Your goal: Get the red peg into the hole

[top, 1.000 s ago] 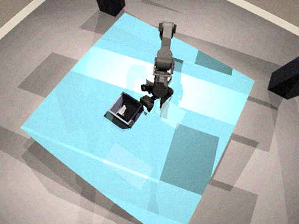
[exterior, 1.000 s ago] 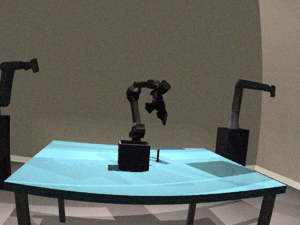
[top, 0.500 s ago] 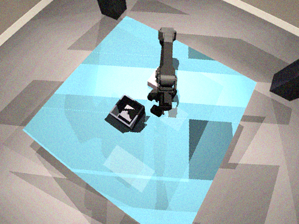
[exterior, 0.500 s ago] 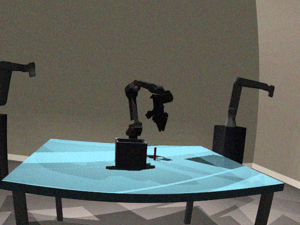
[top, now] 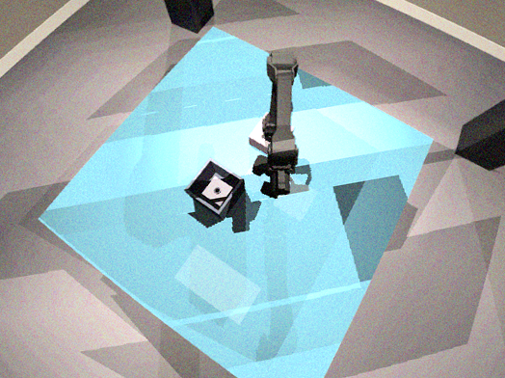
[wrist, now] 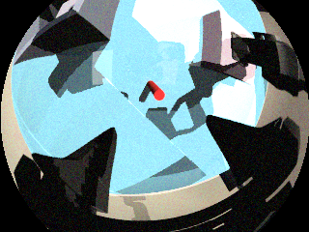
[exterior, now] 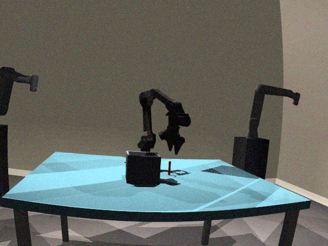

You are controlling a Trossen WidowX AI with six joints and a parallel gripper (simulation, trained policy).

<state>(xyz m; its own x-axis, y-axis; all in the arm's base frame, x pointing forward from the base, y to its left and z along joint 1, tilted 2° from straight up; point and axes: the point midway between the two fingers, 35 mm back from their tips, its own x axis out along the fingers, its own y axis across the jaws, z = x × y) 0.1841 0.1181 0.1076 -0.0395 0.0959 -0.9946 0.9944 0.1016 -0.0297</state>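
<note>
We observe the black two-fingered pincer (top: 270,188) (exterior: 173,152) (wrist: 163,125) wide apart above the upright red cylindrical peg (exterior: 169,168) (wrist: 156,91), which stands on the light-blue surface (top: 229,342) (exterior: 105,201) (wrist: 130,145) beside the black square box (top: 193,197) (exterior: 143,169).

The peg (exterior: 169,168) (wrist: 156,91) is red, brightest at its tip in the wrist view. The table (top: 220,294) (exterior: 105,198) (wrist: 63,116) has a light blue top crossed by paler and darker angular patches, and a near-black edge. The box (top: 193,195) (exterior: 143,169) is black outside with a grey rim; the plate (top: 209,192) inside is pinkish white around 1 dark hole. The arm (top: 280,101) (exterior: 147,116) is charcoal to black. The floor (top: 51,303) (exterior: 127,235) mixes grey and mauve angular shapes; the rear wall (exterior: 105,53) is olive-brown.
</note>
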